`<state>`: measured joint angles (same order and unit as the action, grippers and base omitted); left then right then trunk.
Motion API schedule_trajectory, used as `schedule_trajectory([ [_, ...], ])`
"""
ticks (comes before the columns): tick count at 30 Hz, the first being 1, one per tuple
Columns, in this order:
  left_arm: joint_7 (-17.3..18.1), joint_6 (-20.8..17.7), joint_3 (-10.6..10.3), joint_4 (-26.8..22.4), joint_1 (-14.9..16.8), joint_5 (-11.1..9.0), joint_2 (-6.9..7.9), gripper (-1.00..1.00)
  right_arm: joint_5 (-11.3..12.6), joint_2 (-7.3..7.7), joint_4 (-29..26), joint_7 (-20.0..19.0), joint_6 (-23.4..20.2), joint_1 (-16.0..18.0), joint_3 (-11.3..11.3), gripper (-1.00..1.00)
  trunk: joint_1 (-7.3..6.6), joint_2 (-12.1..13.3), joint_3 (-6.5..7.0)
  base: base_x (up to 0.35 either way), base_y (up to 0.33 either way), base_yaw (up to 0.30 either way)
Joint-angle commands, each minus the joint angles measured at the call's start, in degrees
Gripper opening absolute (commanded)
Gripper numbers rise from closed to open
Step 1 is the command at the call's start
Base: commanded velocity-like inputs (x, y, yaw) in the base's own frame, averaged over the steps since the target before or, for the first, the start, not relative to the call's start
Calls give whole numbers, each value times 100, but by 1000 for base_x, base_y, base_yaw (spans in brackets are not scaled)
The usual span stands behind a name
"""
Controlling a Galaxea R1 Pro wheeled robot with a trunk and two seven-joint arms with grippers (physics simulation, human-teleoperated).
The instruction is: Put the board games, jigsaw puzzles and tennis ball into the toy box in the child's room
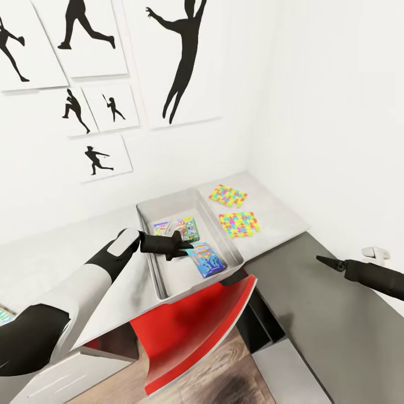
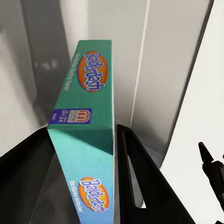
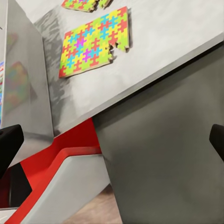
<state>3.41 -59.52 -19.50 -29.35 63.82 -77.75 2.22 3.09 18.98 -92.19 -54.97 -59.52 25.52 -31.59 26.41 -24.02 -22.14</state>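
The light grey toy box [image 1: 224, 227] stands on the pale table [image 1: 278, 216]. Two board games [image 1: 177, 227] lie flat at its far end. My left gripper [image 1: 187, 247] reaches into the bin, shut on the smaller blue-teal board game [image 1: 206, 259], lettered "Balderdash" [image 2: 86, 116] in the left wrist view, which is low inside the bin near its front right wall. Two jigsaw puzzles [image 1: 228, 195] [image 1: 239, 224] lie flat on the table right of the bin, one seen closer [image 3: 93, 42]. My right gripper [image 1: 328, 262] hovers open over the dark cabinet, fingers [image 3: 9, 144] wide apart. The tennis ball is out of view.
A red chair [image 1: 196, 331] is tucked under the table's front edge below the bin. A lower dark-topped cabinet [image 1: 331, 331] adjoins the table at the right, against the white wall. Framed silhouette pictures [image 1: 179, 62] hang on the back wall.
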Motion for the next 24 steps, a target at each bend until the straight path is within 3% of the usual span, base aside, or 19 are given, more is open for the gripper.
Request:
schedule_trajectory([
  [1,35,2,-35,-1,5,5,7,-100,29,1,-1,3,-48,5,-5,100,3,-10,-11,0,0,0],
  [24,25,11,-32,-1,-9,9,10,-100,34,-2,-1,3,-48,-1,-5,100,3,-10,-21,0,0,0],
])
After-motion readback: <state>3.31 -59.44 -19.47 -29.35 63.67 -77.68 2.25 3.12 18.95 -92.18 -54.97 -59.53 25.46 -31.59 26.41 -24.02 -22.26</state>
